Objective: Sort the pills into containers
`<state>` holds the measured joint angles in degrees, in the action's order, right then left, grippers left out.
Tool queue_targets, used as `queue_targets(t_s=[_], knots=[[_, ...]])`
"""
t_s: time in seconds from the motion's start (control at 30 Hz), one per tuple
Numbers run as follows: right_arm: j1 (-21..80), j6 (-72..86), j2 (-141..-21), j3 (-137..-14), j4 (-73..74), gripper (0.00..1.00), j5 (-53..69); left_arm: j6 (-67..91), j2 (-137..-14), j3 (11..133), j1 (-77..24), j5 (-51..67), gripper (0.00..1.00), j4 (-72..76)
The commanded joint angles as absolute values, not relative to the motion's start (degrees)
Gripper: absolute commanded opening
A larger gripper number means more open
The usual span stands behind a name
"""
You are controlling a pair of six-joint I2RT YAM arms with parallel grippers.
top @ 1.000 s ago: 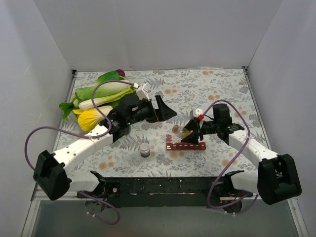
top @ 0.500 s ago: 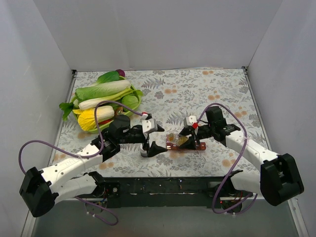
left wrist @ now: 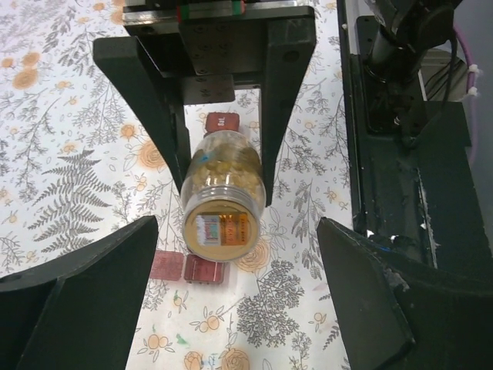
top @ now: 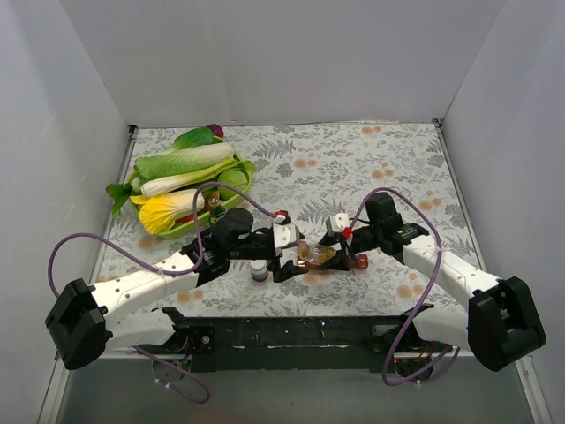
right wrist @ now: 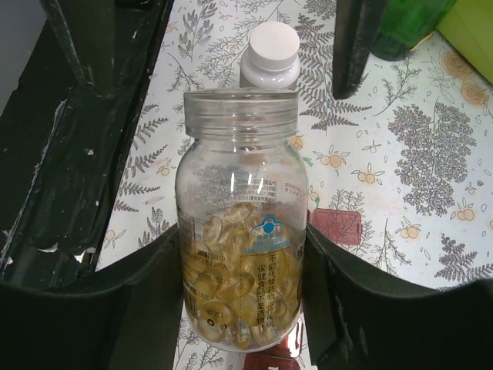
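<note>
Capsules, yellow and translucent, fill the lower part of a clear pill bottle. The right pincer is clamped on that bottle, one black finger against each side. The bottle hangs over the left end of the containers, a dark red strip of small lidded compartments lying flat on the floral desk. The glass is clear of the strip. In the left wrist view, red compartments show both beyond the bottle and under its labelled lid.

The left pincer sits just left of the strip, spread wide and holding nothing, with its fingers closing toward the bottle from both sides. A small grey bottle with a white cap stands upright just left of the strip, beside that pincer. A green bottle stands farther left of the strip. A tray of vegetables lies well to the strip's left, toward the back wall.
</note>
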<state>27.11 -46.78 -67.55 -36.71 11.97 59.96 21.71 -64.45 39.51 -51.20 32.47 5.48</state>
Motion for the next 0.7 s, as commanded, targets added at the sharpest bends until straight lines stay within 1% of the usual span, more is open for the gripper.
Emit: queue_targets(t_s=[0.0, 0.1, 0.13, 0.23, 0.43, 0.47, 0.57, 0.6, 0.67], knots=[[27.6, -47.8, -67.1, -38.1, 11.5, 0.04, 61.8, 20.4, -63.5, 41.6, -51.6, 28.7, 0.84, 8.0], [27.7, -47.9, -67.2, -38.2, 11.7, 0.04, 61.9, 20.6, -64.1, 41.6, -51.6, 29.2, 0.8, 8.0], [27.6, -47.9, -67.3, -38.2, 11.8, 0.03, 61.9, 20.7, -64.6, 41.7, -51.6, 29.6, 0.75, 7.7], [27.7, -47.9, -67.4, -38.2, 11.9, 0.03, 62.0, 21.1, -65.4, 41.9, -51.6, 30.0, 0.68, 7.2], [27.7, -48.0, -67.8, -38.4, 12.2, 0.03, 62.1, 21.7, -66.5, 42.5, -51.6, 30.0, 0.63, 6.7], [27.6, -47.9, -67.9, -38.5, 12.2, 0.03, 62.1, 22.0, -67.1, 42.7, -51.6, 29.9, 0.61, 6.7], [27.7, -48.0, -67.9, -38.6, 12.5, 0.03, 62.1, 23.5, -67.9, 43.6, -51.6, 29.7, 0.5, 6.6], [27.7, -48.2, -67.9, -38.6, 12.6, 0.03, 62.1, 24.1, -68.7, 43.9, -51.6, 29.4, 0.44, 6.5], [27.7, -48.2, -68.0, -38.6, 12.6, 0.03, 62.0, 25.5, -69.3, 44.5, -51.6, 29.4, 0.38, 5.3]])
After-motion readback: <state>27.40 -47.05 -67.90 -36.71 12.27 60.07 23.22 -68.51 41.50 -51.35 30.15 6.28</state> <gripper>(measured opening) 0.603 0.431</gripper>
